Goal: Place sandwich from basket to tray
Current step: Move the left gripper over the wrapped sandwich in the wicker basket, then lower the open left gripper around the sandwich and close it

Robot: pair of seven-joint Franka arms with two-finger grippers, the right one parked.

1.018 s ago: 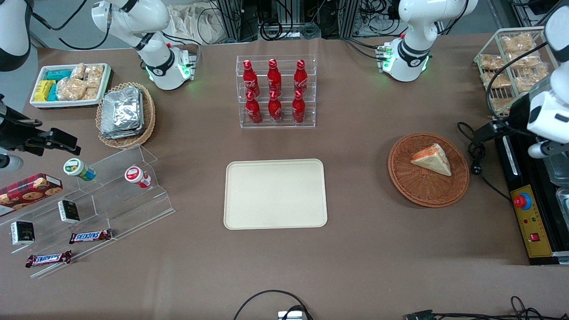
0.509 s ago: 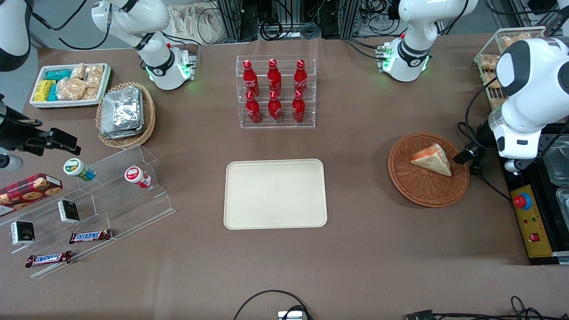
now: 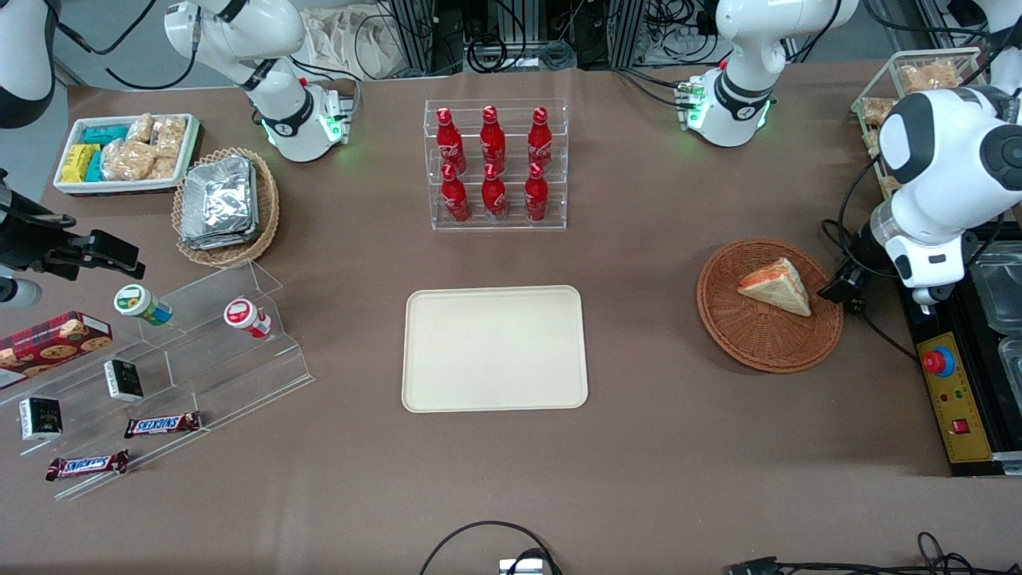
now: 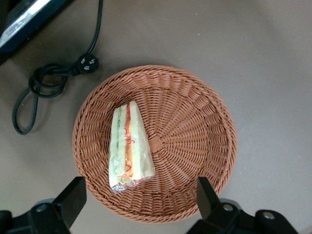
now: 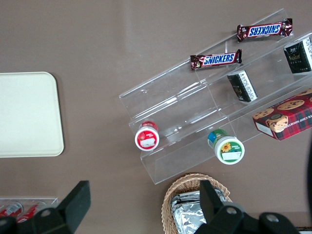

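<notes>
The sandwich (image 3: 776, 289), a pale bread wedge with orange-red and green layers in clear wrap, lies in the round orange-brown wicker basket (image 3: 734, 335) toward the working arm's end of the table. In the left wrist view the sandwich (image 4: 128, 146) lies on its side in the basket (image 4: 195, 122). My left gripper (image 3: 842, 286) hovers above the basket's rim, on the side toward the working arm's end. Its gripper (image 4: 139, 197) is open and empty, its fingertips (image 4: 73, 200) well above the rim. The cream tray (image 3: 494, 348) lies empty mid-table and shows in the right wrist view (image 5: 27, 114).
A black cable with plug (image 4: 48, 80) lies on the table beside the basket. A control box with a red button (image 3: 950, 383) sits at the working arm's end. A clear rack of red bottles (image 3: 497, 166) stands farther from the camera than the tray.
The left arm has swung in from the table's end toward the basket, and its gripper now hangs over the basket's rim. The sandwich, basket and tray have not moved.
</notes>
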